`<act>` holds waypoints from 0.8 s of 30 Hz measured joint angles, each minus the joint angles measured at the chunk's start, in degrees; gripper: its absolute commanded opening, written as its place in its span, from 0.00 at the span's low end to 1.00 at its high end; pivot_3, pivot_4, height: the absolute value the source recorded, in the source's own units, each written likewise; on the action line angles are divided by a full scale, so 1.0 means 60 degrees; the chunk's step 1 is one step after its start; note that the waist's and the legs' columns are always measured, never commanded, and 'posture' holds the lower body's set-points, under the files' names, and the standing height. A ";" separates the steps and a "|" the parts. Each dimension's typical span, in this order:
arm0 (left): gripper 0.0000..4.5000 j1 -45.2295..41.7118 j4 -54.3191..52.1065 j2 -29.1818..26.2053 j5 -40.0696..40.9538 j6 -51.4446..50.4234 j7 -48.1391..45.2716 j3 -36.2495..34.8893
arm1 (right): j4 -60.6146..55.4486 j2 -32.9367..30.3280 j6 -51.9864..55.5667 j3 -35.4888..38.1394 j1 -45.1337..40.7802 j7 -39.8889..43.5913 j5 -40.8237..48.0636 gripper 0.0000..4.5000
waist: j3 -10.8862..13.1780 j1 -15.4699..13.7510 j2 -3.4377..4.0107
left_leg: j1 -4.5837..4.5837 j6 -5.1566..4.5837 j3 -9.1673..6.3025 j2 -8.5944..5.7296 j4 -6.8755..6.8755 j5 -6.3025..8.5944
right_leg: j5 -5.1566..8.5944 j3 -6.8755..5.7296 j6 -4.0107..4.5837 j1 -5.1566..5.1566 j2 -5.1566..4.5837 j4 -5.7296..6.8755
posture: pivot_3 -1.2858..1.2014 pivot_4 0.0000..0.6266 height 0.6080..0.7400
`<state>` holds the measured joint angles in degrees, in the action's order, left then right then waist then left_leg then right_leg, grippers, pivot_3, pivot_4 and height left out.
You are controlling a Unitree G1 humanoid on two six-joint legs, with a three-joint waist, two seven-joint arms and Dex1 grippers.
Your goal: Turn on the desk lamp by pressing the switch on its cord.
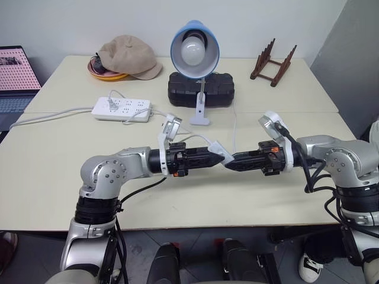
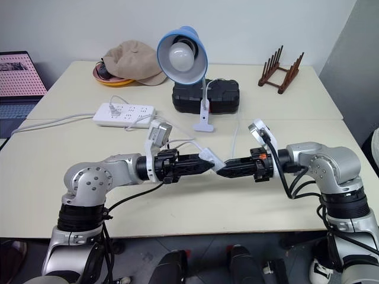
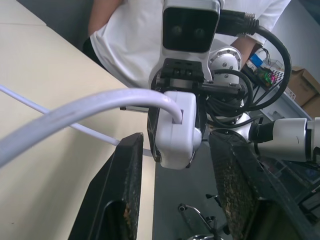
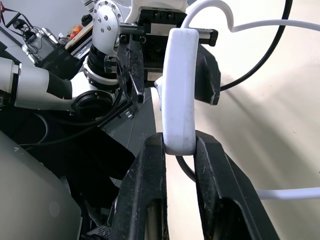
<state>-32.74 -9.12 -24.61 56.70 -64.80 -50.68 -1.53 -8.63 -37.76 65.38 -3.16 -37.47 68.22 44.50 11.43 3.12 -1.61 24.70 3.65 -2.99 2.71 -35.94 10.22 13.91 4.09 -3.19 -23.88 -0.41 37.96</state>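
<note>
The desk lamp (image 1: 195,50) stands clipped at the back middle of the table, its blue shade and white bulb facing me. Its thin white cord (image 1: 234,127) runs forward to the small white switch (image 1: 217,148), held in the air above the table's middle. My right gripper (image 4: 179,142) comes in from the right and is shut on one end of the switch (image 4: 180,90). My left gripper (image 3: 175,145) comes in from the left, tip to tip with the right. It stands open, one finger on each side of the switch (image 3: 177,127) with gaps showing.
A white power strip (image 1: 121,109) lies left of the lamp, and a black case (image 1: 201,89) sits behind it. A tan hat (image 1: 130,56) on a plate, a wooden rack (image 1: 272,62) and a laptop (image 1: 15,77) line the back and left. A person in a white shirt (image 3: 125,35) stands nearby.
</note>
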 measured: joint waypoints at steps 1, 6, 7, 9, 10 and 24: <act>0.46 0.0000 -0.0006 0.0000 0.0000 0.0000 0.0000 0.0004 | 0.0000 0.0000 -0.0007 -0.0003 0.0000 -0.0005 0.0000 0.09 | 0.0000 0.0001 0.0000 | 0.0000 0.0000 0.0000 0.0000 0.0000 0.0000 | 0.0000 0.0000 0.0000 0.0000 0.0000 0.0000 | 0.52 0.24 1.00; 0.36 -0.0057 0.0010 0.0017 -0.0001 0.0005 0.0010 0.0004 | 0.0000 -0.0012 -0.0070 -0.0042 0.0001 -0.0032 0.0000 0.09 | 0.0000 0.0000 0.0000 | 0.0001 0.0000 0.0000 0.0000 -0.0001 0.0000 | 0.0001 0.0000 0.0003 0.0000 0.0000 0.0000 | 0.52 0.24 1.00; 0.31 -0.0092 0.0028 0.0019 0.0000 0.0005 0.0011 0.0003 | 0.0000 -0.0023 -0.0074 -0.0044 0.0001 -0.0032 0.0000 0.09 | 0.0000 0.0001 0.0000 | 0.0001 0.0000 0.0000 0.0000 -0.0001 0.0000 | 0.0001 0.0000 0.0003 0.0000 0.0000 0.0000 | 0.52 0.24 1.00; 0.23 -0.0126 0.0069 0.0017 -0.0002 0.0005 0.0012 0.0002 | 0.0000 -0.0053 -0.0136 -0.0059 0.0001 0.0008 0.0000 0.09 | 0.0000 0.0001 0.0000 | 0.0001 0.0000 0.0001 0.0000 0.0000 0.0000 | 0.0002 0.0000 0.0004 -0.0001 0.0000 -0.0001 | 0.52 0.24 1.00; 0.19 -0.0127 0.0082 0.0018 0.0004 0.0004 -0.0003 0.0002 | 0.0000 -0.0104 -0.0201 -0.0088 0.0006 0.0048 -0.0025 0.09 | 0.0000 0.0002 0.0000 | 0.0003 0.0000 0.0001 0.0000 0.0001 0.0000 | 0.0003 0.0000 0.0006 -0.0005 0.0000 -0.0001 | 0.52 0.24 1.00; 0.13 -0.0233 0.0465 0.0217 0.0955 -0.0800 0.0333 -0.0174 | -0.0010 -0.0344 -0.0648 -0.0155 0.0239 0.0497 0.0007 0.09 | 0.0000 0.0000 -0.0001 | 0.0015 0.0000 0.0002 0.0000 0.0004 0.0000 | -0.0001 0.0001 -0.0002 -0.0020 0.0000 0.0000 | 0.52 0.24 1.00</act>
<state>-34.14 -6.33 -23.32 62.43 -69.60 -48.68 -2.58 -8.69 -39.82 61.49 -4.08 -36.04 71.21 44.54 11.43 3.12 -1.61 24.79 3.65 -2.97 2.71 -35.92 10.22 13.90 4.10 -3.21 -24.00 -0.41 37.96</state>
